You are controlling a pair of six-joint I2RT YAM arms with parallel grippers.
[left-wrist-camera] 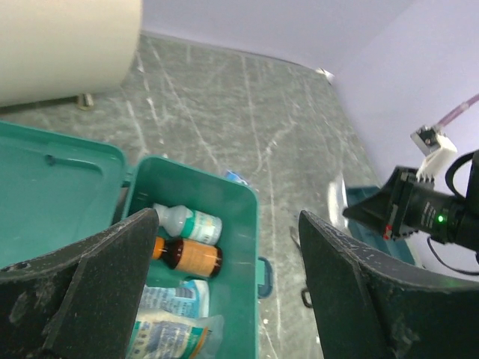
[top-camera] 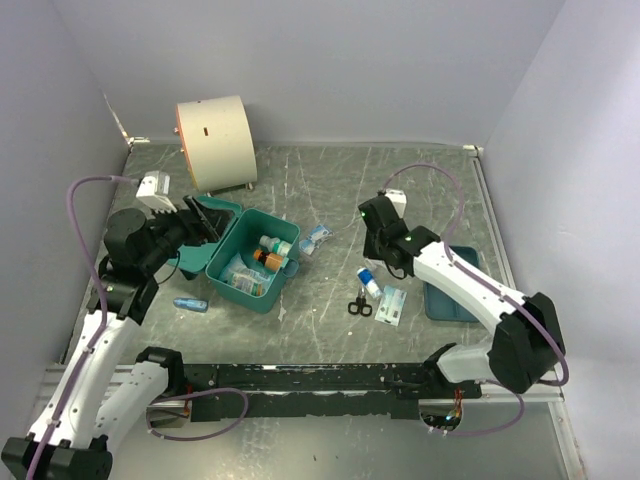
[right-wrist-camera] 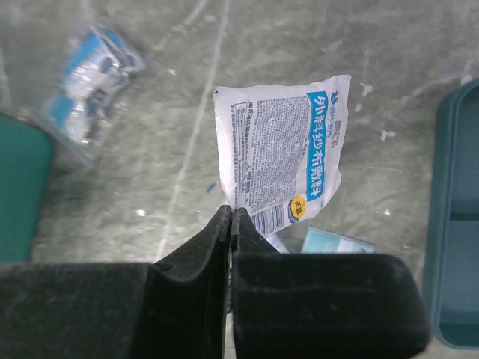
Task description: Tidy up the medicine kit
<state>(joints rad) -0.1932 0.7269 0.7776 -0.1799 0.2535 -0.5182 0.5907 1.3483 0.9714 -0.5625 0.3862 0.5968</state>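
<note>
Closest to the lens, the right gripper [right-wrist-camera: 230,218] is seen with its fingers clenched on the lower corner of a white, blue-printed sachet [right-wrist-camera: 288,149], which is held above the grey marbled surface [top-camera: 400,190]. That surface is closed in by walls at the far edge and on both sides, and its widest bare stretch lies between the far wall [top-camera: 350,70] and the objects at mid-depth. A cream drum [top-camera: 215,140] is set on its side in the far left corner. Just in front of it, left of centre, the medicine kit [top-camera: 232,250] is placed with its lid [left-wrist-camera: 52,172] swung open to the left. Its long axis appears to run from far to near, angled slightly left, and its latch [left-wrist-camera: 262,271] is turned toward the right arm. A white bottle [left-wrist-camera: 187,222], an amber bottle [left-wrist-camera: 191,256] and packets [left-wrist-camera: 172,318] are held inside. A flat teal tray [top-camera: 445,300] lies near the right edge, partly covered by the right arm. The left gripper [left-wrist-camera: 227,215] hangs over the kit's hinge side with its fingers spread wide and released. Between kit and tray, a wrapped blue packet [top-camera: 315,238], a small box [top-camera: 390,303] and scissors [top-camera: 360,305] lie apart on the surface, and a blue tube [top-camera: 190,304] lies near the kit's near-left corner.
</note>
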